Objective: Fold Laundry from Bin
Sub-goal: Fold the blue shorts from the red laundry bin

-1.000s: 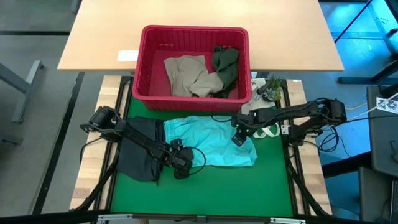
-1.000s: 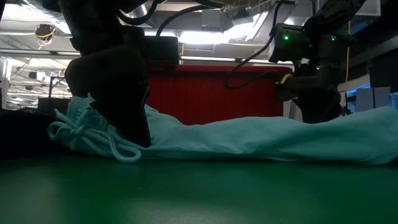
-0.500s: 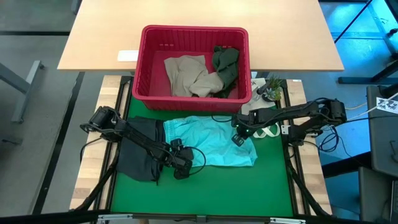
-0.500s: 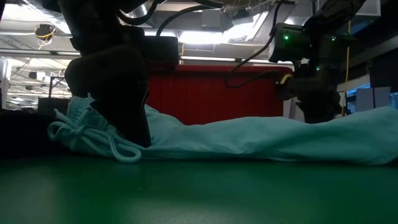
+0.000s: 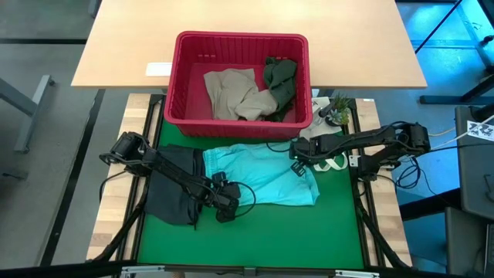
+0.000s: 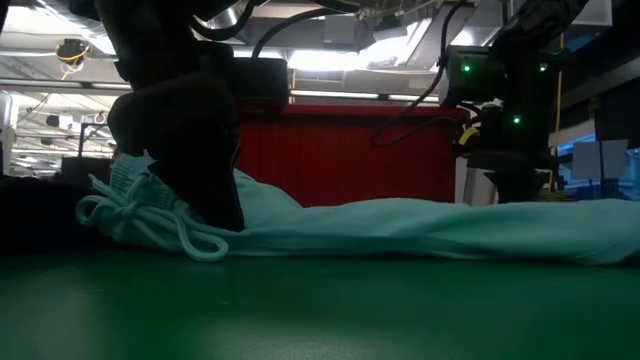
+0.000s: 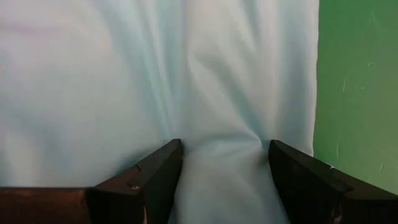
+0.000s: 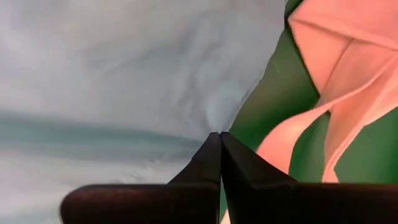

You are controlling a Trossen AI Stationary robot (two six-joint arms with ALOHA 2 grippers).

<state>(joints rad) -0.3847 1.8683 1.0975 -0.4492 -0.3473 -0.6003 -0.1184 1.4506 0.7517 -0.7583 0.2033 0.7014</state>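
The red bin, upper centre, holds a beige-tan garment and a dark olive garment. Below it, the left gripper's jaws stand apart on the teal garment; the right gripper's are pressed together at its edge.

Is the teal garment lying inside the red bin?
No, the teal garment lies spread on the green mat, in front of the red bin.

Red ribbed bin sits at the far edge of the green mat, upright. Inside: beige-tan garment, crumpled, beside a dark olive garment bunched against the right wall. Light teal garment lies spread flat just in front of the bin; drawstring end toward the black garment, which overlaps it at left.
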